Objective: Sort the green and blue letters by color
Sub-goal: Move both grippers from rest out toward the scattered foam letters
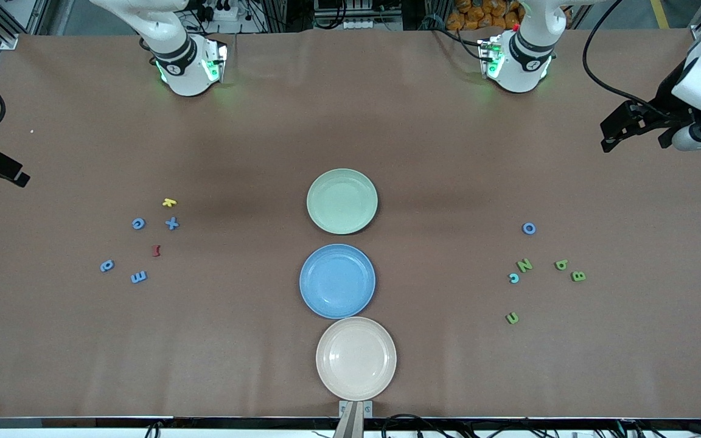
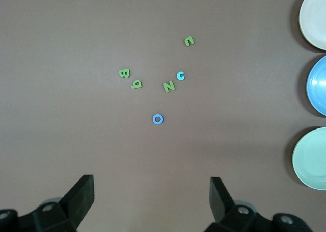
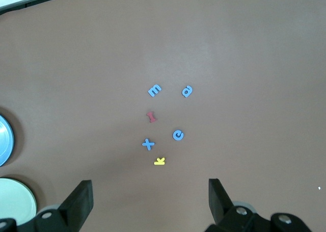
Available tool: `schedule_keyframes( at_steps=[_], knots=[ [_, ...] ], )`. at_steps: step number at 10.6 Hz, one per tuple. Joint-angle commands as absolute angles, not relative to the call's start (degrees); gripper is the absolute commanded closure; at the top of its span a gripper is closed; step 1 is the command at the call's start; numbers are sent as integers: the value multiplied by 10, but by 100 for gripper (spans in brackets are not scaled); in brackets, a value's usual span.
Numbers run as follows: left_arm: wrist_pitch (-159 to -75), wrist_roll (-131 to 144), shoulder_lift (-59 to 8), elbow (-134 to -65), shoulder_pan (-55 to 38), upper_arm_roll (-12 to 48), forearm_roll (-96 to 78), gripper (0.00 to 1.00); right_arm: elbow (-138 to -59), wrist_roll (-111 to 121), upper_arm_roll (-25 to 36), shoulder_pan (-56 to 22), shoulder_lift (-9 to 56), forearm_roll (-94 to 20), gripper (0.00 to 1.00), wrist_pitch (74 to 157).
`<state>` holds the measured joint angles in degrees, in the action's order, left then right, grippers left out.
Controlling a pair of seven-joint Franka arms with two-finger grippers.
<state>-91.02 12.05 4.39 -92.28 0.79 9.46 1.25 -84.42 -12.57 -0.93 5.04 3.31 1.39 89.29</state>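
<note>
**Letters scattered at both ends, both arms waiting open**

Front view: I see three plates in a row down the middle of the desk (image 1: 83,365): the green plate (image 1: 342,201) farthest from the camera, the blue plate (image 1: 337,281) next, the cream plate (image 1: 356,358) nearest. Blue letters (image 1: 138,277) lie toward the right arm's end, with a yellow letter (image 1: 170,202) and a red letter (image 1: 156,250) among them. Green letters (image 1: 524,265) lie toward the left arm's end, a blue O (image 1: 529,228) beside them. All plates are empty, so I judge sorting is not begun.

Left wrist view: the left gripper (image 2: 153,196) hovers over bare desk near the green group, fingers (image 2: 81,191) spread wide, holding nothing.

Right wrist view: the right gripper (image 3: 150,196) waits likewise near the blue group, fingers (image 3: 79,196) apart.

I judge the letters light, stiff, small and low; I'd pinch each across its outer edges, straight down.
</note>
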Motion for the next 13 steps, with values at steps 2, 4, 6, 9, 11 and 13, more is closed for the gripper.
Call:
schedule_keyframes(
  at_steps=[2, 4, 6, 9, 11, 13],
  knots=[
    [-905, 110, 40, -915, 11, 95, 17, 0, -831, -119, -8, 48, 40, 9, 0, 884],
    [-905, 115, 33, -921, 11, 95, 17, 0, -831, -119, -8, 48, 40, 9, 0, 884],
    [-906, 114, 29, -925, 11, 94, 25, 0, -836, -120, -7, 49, 41, 8, 0, 883],
    [-945, 14, -10, -939, 50, 96, 19, 0, -845, -118, -7, 53, 61, 8, 0, 892],
    [-995, -32, -36, -962, 69, 96, 19, 0, -866, -105, -4, 68, 72, 8, 0, 927],
    [-1046, -22, -74, -980, 69, 96, 19, 0, -867, -98, -4, 92, 104, 8, 0, 939]
  ],
)
